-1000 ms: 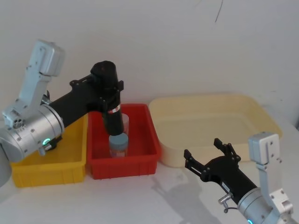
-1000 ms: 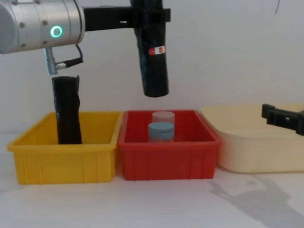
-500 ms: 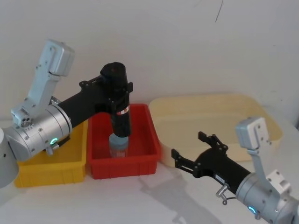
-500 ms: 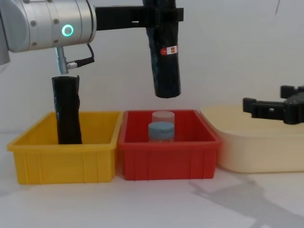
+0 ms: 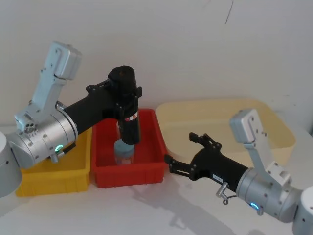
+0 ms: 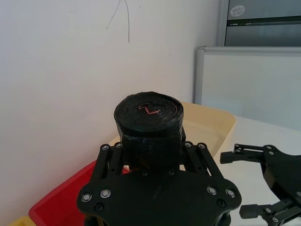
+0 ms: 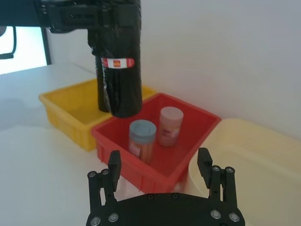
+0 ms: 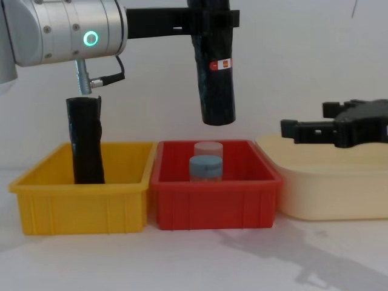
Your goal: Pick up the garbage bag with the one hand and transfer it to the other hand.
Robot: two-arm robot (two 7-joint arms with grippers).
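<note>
Garbage bag: upright roll, aloft over the red bin.
Handling: probably light, stiff, slick-skinned; take its bare lower half.
Left gripper: clamped round the roll's top.
Right gripper: spread open, near the roll, not touching.

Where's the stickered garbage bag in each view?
Head: the garbage bag, left of centre in the left gripper, over the red bin.
Left wrist: garbage bag in that gripper, rolled end toward camera.
Right wrist: garbage bag beyond the open right gripper, above the red bin.
Chest: garbage bag top centre, above the red bin.
Shared landmark: the red bin.
</note>
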